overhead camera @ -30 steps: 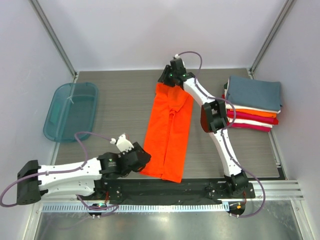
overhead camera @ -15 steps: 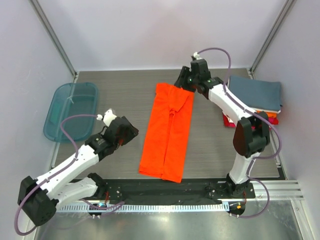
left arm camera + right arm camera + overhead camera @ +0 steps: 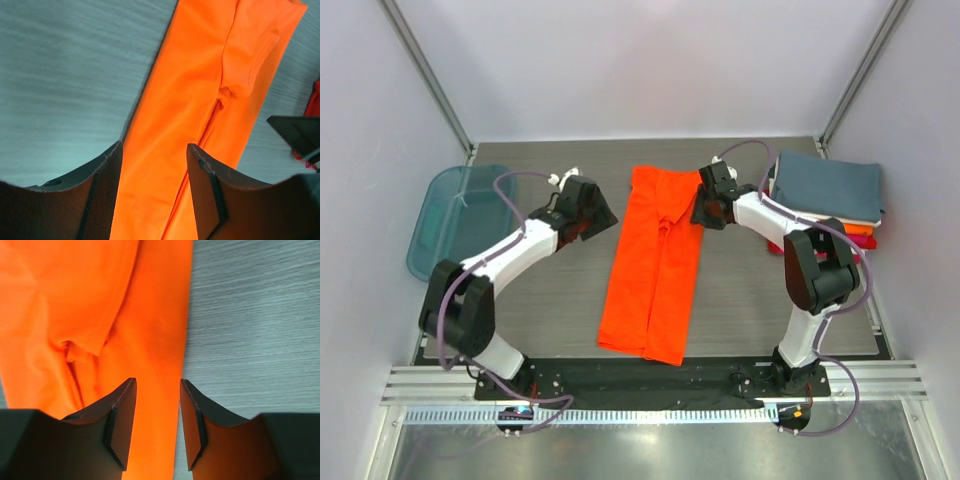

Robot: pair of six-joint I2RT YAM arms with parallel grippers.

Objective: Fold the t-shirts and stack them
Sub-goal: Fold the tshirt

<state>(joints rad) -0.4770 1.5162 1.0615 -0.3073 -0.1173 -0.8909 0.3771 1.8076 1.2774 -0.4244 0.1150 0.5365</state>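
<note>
Two robot arms reach over a grey table (image 3: 550,290) toward one bright orange t-shirt (image 3: 655,265), which lies flat in the middle, folded lengthwise into a long strip. The left gripper (image 3: 592,213) hovers at the strip's left edge near its far end, jaws spread wide, holding nothing. The right gripper (image 3: 708,207) hangs over the right edge, jaws also apart and empty. A stack of folded shirts (image 3: 825,190) sits far right, a teal tub (image 3: 460,220) far left.
</note>
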